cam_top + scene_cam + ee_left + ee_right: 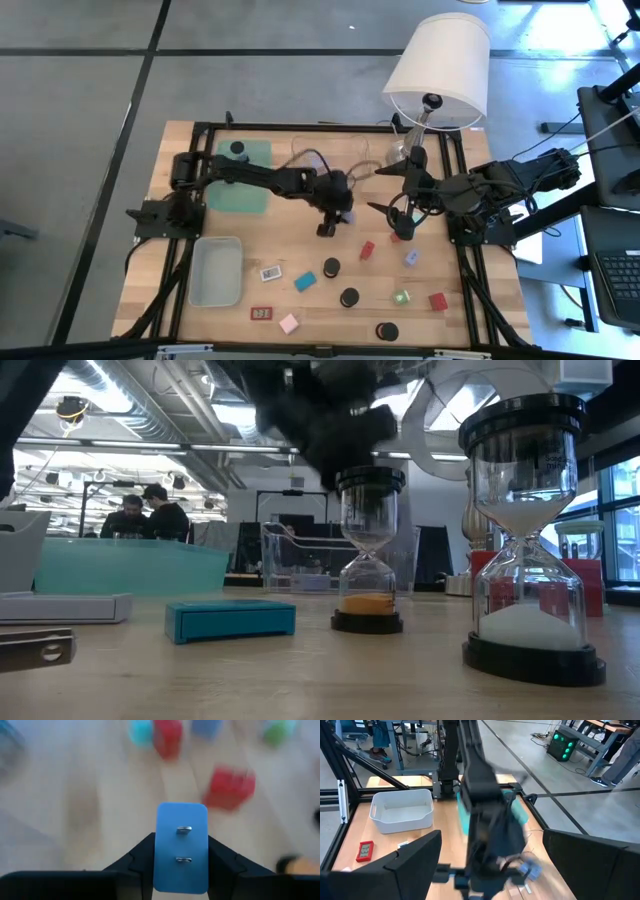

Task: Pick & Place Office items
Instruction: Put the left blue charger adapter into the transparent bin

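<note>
Left gripper [181,865] clamping jaws on blue block [182,847] above table [300,312] centre. Right gripper [392,213] waiting beside, jaws open, empty. Remaining items lying scattered near front edge.

**A big room with a grey floor**

The floor [80,90] is grey with dark lines. Long lights [120,400] hang from the ceiling. Two people [148,512] sit far back. A lamp [440,65] with a white shade stands at the table's [150,210] far edge. Windows [618,510] are bright.
</note>
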